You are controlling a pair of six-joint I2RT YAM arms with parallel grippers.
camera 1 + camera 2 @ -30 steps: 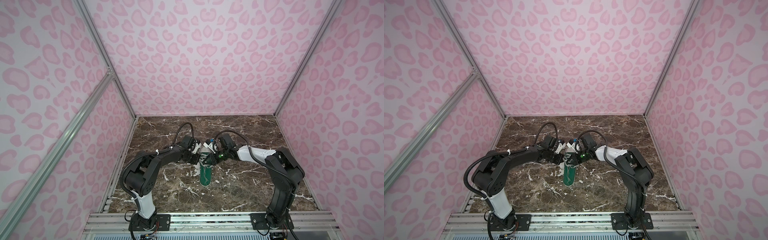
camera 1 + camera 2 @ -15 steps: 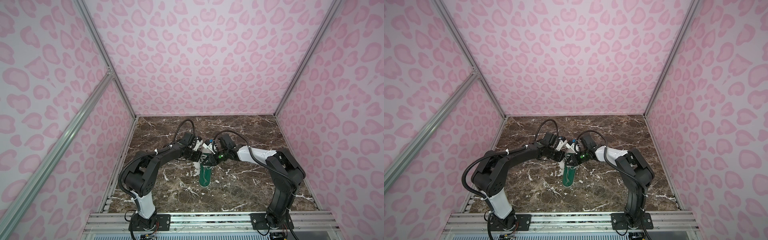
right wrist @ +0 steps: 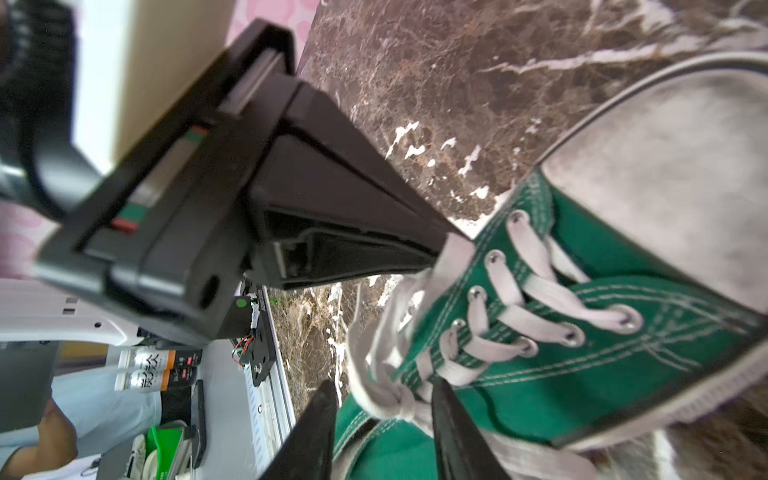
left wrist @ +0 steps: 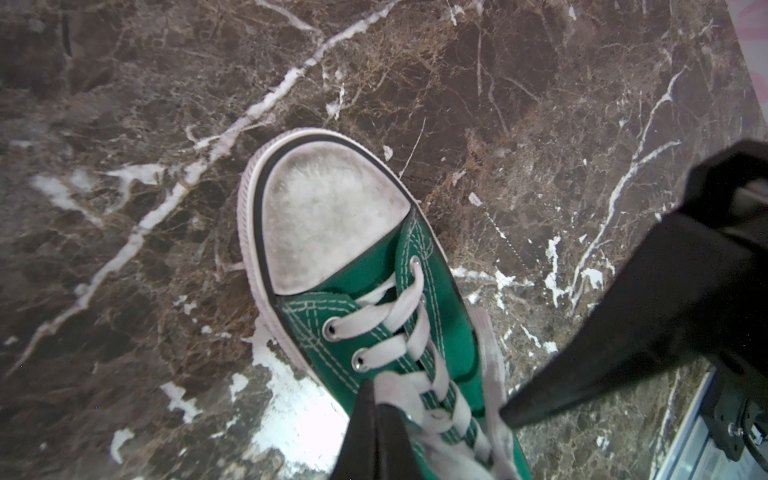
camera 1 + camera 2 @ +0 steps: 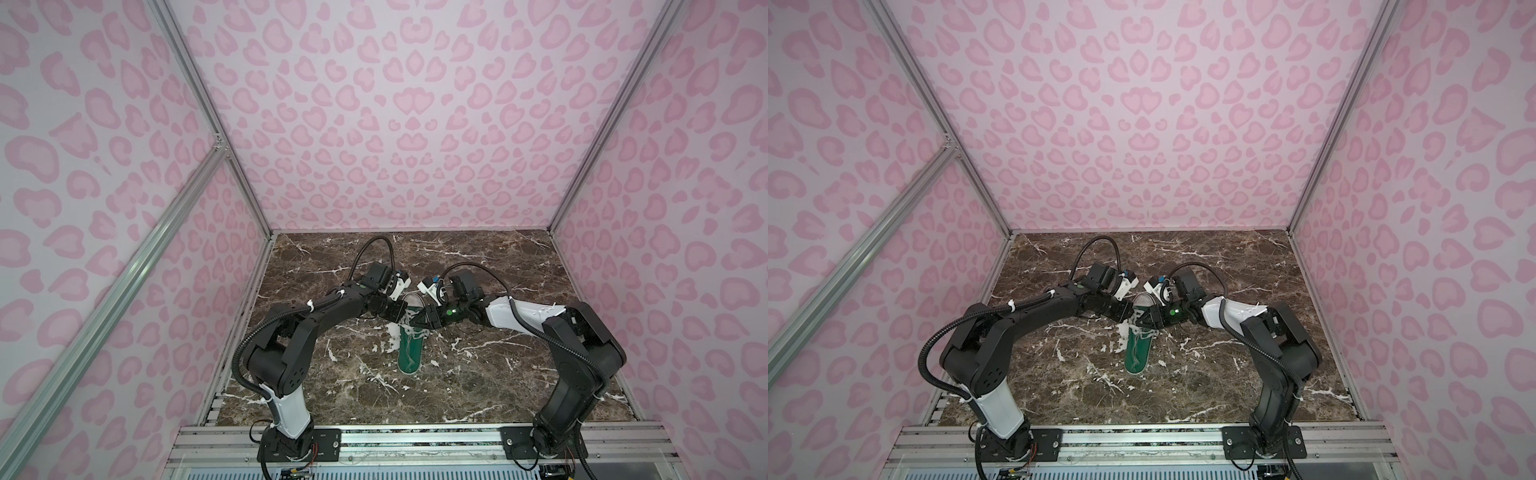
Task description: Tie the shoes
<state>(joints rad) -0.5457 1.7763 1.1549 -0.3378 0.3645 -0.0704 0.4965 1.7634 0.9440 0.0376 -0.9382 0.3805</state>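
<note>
At the centre of the dark brown marble tabletop [image 5: 478,374], veined with ragged white streaks, lies the green canvas sneaker [image 5: 409,353]; in both top views its long axis runs from 12 to 6 o'clock, and the two black arms meet over its far end; the wrist views show its rounded, scuffed white rubber toe cap [image 4: 328,212], ribbed white sole edge, pale contrast stitching and metal eyelets; flat, woven white laces [image 4: 390,316] criss-cross the tongue. From about 10 o'clock of the shoe the left gripper [image 4: 376,409] reaches in; its two black, tapering wedge fingers are pressed together with a flat strand of lace pinched at their tips, seen clearly in the right wrist view [image 3: 446,249] where the white strand emerges from the point of the jaws. From about 2 o'clock the right gripper [image 3: 382,415] comes in; its slim, pointed black fingers stand partly apart, straddling a loose bunch of lace beside the eyelet row [image 3: 390,395]; the strands pass between the fingers, but whether either finger touches them cannot be told. Pink walls [image 5: 395,124] printed with rounded leopard-like blotches enclose the table, framed by pale aluminium rails [image 5: 415,440].
</note>
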